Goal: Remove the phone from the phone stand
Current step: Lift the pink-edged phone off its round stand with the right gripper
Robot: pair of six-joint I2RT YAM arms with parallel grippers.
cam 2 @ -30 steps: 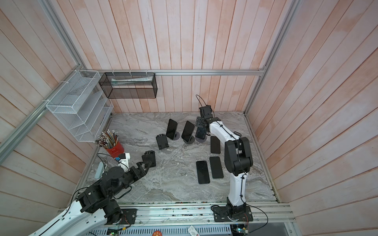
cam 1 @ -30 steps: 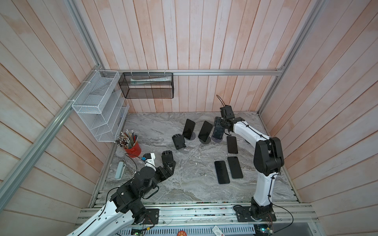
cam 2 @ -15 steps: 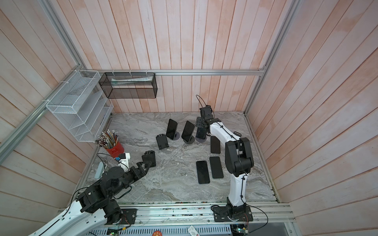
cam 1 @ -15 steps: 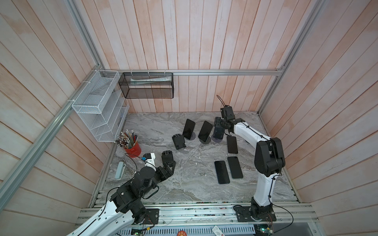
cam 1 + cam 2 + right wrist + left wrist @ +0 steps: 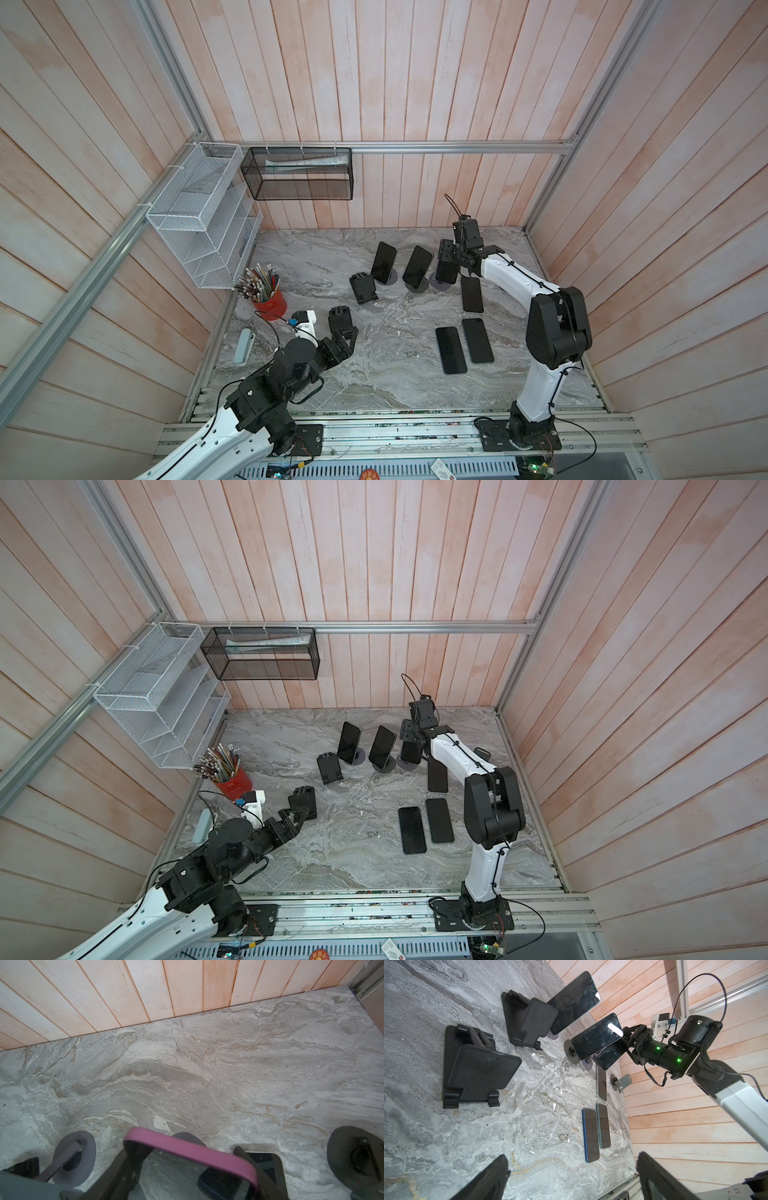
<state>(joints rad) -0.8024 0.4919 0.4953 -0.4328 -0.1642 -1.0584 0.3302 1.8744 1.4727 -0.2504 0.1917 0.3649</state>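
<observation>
Over at back right, my right gripper (image 5: 450, 261) straddles the top edge of the phone (image 5: 187, 1150) leaning on its stand (image 5: 437, 285), set to lift it free, though whether the jaws pinch yet I cannot tell; the left gripper (image 5: 345, 331) waits spread, well apart.

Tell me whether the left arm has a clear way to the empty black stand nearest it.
Likely yes: the left tool is open and the empty black stand sits just ahead of it, with nothing between them.

Our left arm folds low, left gripper (image 5: 345, 328) spread wide; our right arm stretches forward, right gripper (image 5: 448, 264) tilted down, its grip unclear.
</observation>
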